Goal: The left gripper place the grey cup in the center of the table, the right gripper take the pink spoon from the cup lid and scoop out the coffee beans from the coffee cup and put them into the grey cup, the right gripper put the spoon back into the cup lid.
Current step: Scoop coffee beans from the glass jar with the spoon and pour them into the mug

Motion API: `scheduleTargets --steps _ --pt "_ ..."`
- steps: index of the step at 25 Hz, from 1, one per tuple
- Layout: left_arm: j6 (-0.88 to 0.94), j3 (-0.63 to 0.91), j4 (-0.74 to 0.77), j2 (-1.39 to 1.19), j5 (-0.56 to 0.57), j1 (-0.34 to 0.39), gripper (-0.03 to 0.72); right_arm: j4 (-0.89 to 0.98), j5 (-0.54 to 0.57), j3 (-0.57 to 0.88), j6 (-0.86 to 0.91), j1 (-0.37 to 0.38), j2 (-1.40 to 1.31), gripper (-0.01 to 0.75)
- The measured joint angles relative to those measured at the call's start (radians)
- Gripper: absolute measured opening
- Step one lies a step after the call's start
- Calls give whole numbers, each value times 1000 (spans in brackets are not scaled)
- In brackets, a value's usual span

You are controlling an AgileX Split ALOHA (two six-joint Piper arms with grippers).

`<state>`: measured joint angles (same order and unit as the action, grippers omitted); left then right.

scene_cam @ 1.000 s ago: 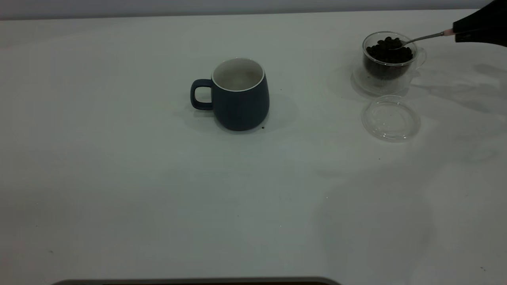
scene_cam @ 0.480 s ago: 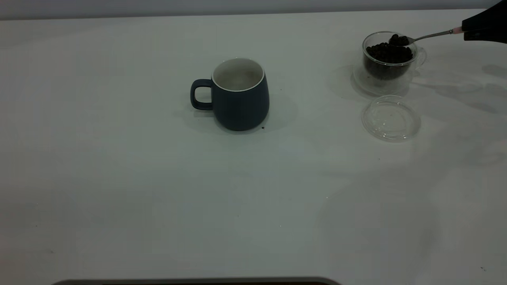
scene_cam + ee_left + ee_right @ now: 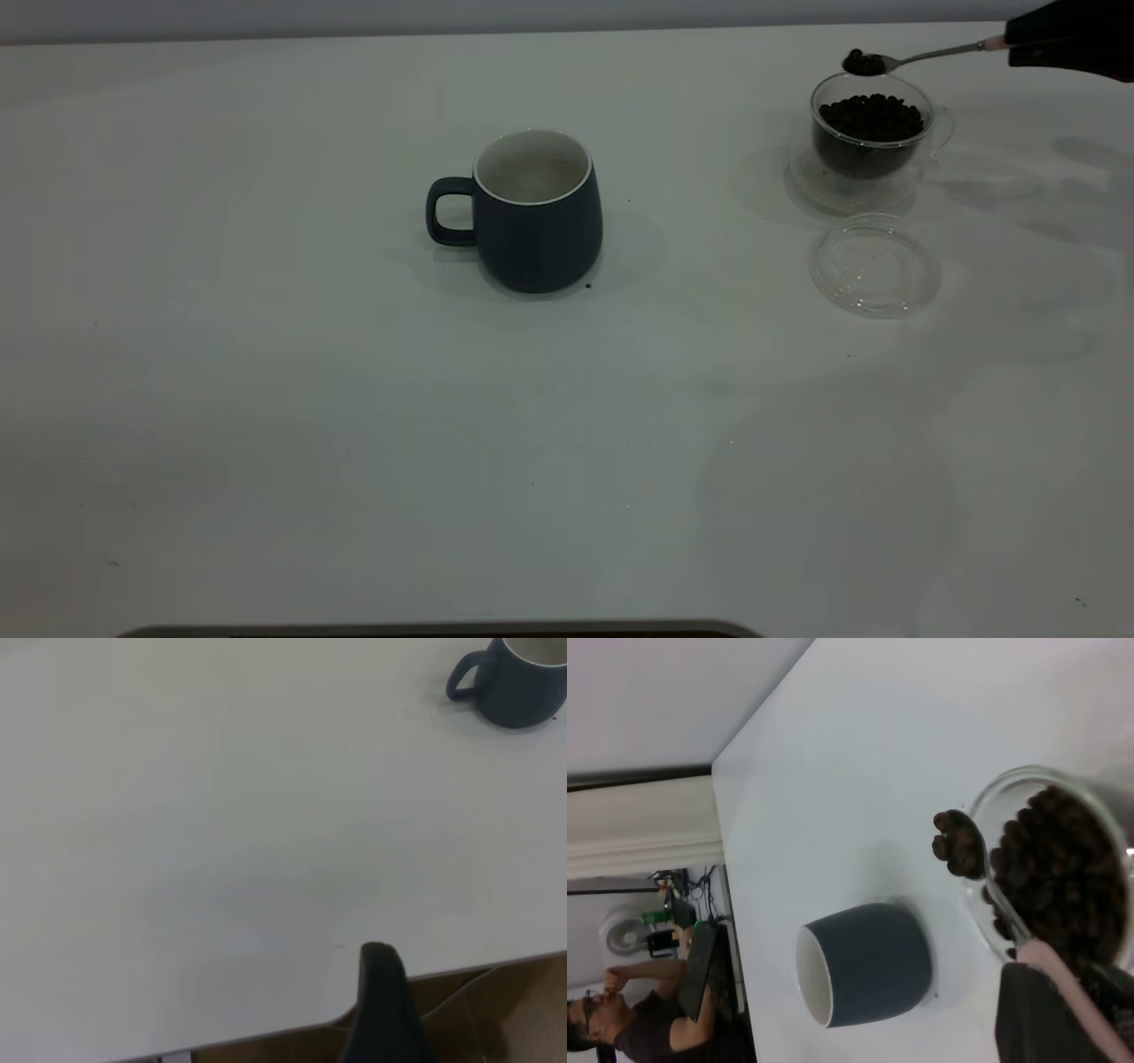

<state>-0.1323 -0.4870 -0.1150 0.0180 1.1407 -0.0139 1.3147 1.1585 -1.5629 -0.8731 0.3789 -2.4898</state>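
Pink spoon point(image 3: 917, 58) — bean-heaped, metal-bowled

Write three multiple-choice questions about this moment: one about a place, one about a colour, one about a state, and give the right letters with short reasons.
1. Where is the cup lid?
A. On top of the coffee cup
B. Flat on the table, in front of the coffee cup
C. Inside the grey cup

2. What colour is the inside of the grey cup?
A. White
B. Pink
C. Black

3. What is the state of the pink spoon?
A. Lying in the cup lid
B. Resting in the grey cup
C. Held by the right gripper, loaded with coffee beans, above the coffee cup

Answers:
1. B: the lid lies on the table, apart from the cup.
2. A: its interior and rim show white.
3. C: the bowl carries beans above the glass rim.
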Motion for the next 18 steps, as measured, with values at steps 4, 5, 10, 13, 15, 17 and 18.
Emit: scheduleTargets --steps 4,5,10,13,15,17,18 --pt "0 0 0 0 0 0 567 14 1 0 2 -30 1 100" --pt "0 0 0 0 0 0 567 18 1 0 3 -38 1 100" --pt "0 0 0 0 0 0 567 28 1 0 4 -83 20 100" --pt "0 0 0 0 0 0 567 29 1 0 6 -119 32 100" --pt "-2 0 0 0 0 0 567 29 1 0 10 -141 37 100" --pt "-2 0 0 0 0 0 567 29 2 0 18 -164 37 100" --pt "-2 0 0 0 0 0 567 29 2 0 21 -177 37 100"
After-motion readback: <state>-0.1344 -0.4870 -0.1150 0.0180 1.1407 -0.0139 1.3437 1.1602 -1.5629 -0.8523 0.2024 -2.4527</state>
